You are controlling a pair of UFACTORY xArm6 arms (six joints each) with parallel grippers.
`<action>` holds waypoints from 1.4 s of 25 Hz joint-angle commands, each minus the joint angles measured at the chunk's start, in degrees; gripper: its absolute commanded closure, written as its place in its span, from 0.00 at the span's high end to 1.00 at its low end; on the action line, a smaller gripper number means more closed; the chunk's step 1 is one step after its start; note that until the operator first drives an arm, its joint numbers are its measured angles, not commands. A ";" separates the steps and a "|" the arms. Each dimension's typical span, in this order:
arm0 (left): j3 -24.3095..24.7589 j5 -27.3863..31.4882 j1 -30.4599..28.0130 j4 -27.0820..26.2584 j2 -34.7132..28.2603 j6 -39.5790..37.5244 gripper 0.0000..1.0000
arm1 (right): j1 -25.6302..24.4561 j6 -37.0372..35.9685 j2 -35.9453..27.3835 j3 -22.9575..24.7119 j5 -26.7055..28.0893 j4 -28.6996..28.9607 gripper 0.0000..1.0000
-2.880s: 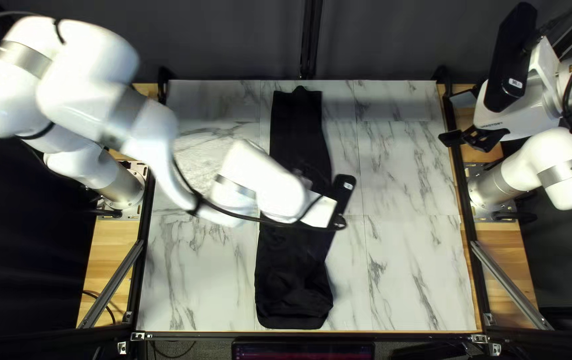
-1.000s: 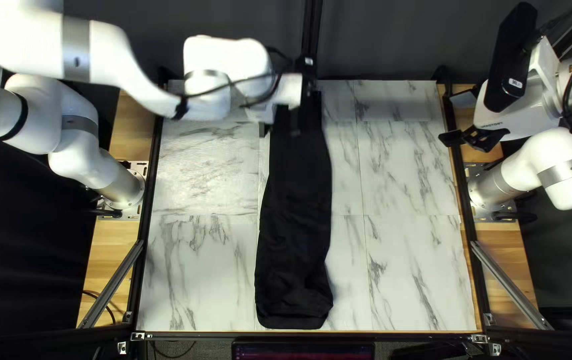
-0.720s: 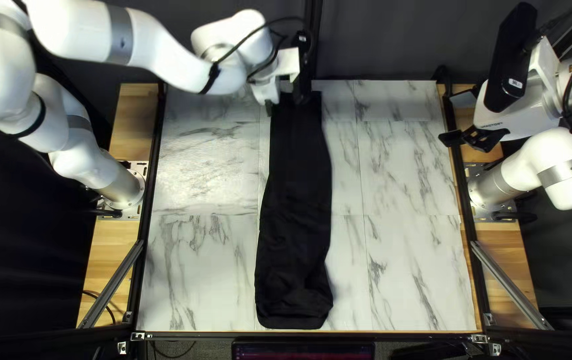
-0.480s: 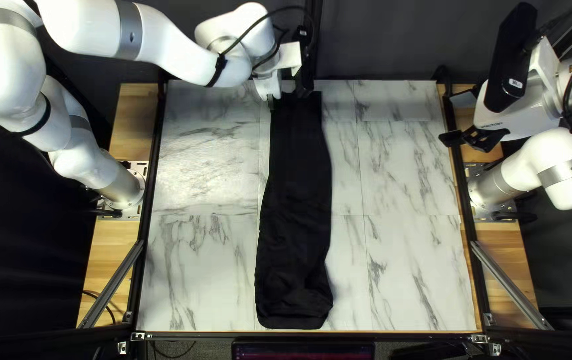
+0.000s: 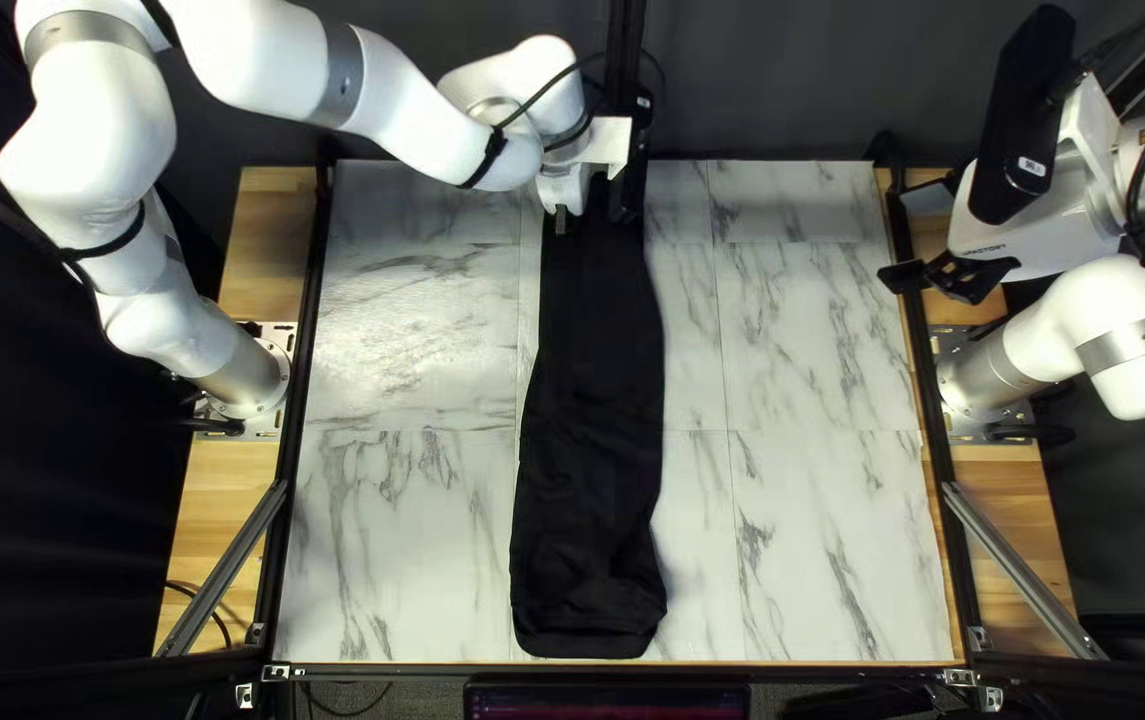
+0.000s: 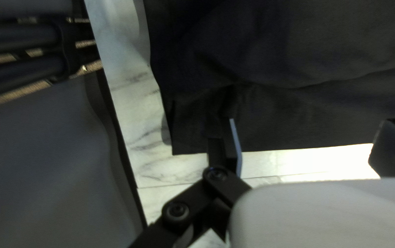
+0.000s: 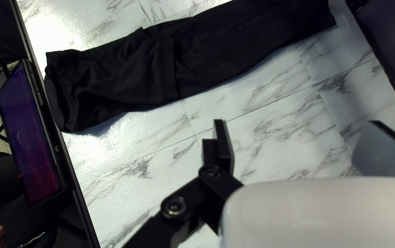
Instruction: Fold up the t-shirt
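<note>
The black cloth t-shirt point(image 5: 590, 380) lies near the middle of the white marble-patterned tabletop point(image 5: 819, 334) as a long narrow strip, and its long axis goes from the far edge of the tabletop to the near edge. The black two-finger left gripper point(image 6: 311, 121) is clearly the nearer one: it is at the tabletop's far edge, over the far end of the shirt, so most of the cloth extends from it toward the near edge. Its fingers are wide apart and grip nothing; one is over the cloth beside a corner, but I cannot tell if it touches. The black two-finger right gripper point(image 7: 296, 121) is at the tabletop's right edge, also wide open and without anything, and the shirt is well apart from it. The strip seems already folded lengthwise, so probably the next move is to pinch the far end and bring it toward the near edge.
</note>
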 commanded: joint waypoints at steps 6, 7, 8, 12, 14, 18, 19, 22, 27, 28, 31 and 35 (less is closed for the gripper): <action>-2.94 -3.55 1.52 -2.74 5.56 -2.35 1.00 | 0.00 0.00 0.00 0.00 0.00 0.00 1.00; -3.15 -3.83 1.79 -3.21 5.97 -2.19 1.00 | 0.00 0.00 0.00 0.00 0.00 0.00 1.00; -3.55 -3.92 1.94 -3.48 6.43 -2.09 1.00 | 0.00 0.00 0.00 0.00 0.00 0.00 1.00; -5.27 -3.93 2.37 -3.62 7.92 -2.14 1.00 | 0.00 0.00 0.00 0.00 0.00 0.00 1.00; -5.94 -3.82 2.45 -3.13 8.35 -2.52 1.00 | 0.00 0.00 0.00 0.00 0.00 0.00 1.00; -7.95 -3.40 2.85 -2.76 10.44 -2.75 1.00 | 0.00 0.00 0.00 0.00 0.00 0.00 1.00; -8.14 -3.35 2.89 -2.74 10.67 -2.78 1.00 | 0.00 0.00 0.00 0.00 0.00 0.00 1.00; -9.07 -3.67 3.44 -3.60 12.75 -1.91 1.00 | 0.00 0.00 0.00 0.00 0.00 0.00 1.00; -10.10 -2.36 3.44 -5.36 13.98 -0.43 1.00 | 0.00 0.00 0.00 0.00 0.00 0.00 1.00; -10.30 -2.16 3.43 -5.69 14.25 -0.12 1.00 | 0.00 0.00 0.00 0.00 0.00 0.00 1.00; -10.99 -1.91 3.49 -6.78 15.48 0.83 1.00 | 0.00 0.00 0.00 0.00 0.00 0.00 1.00; -11.89 -1.16 3.47 -7.70 16.38 1.60 1.00 | 0.00 0.00 0.00 0.00 0.00 0.00 1.00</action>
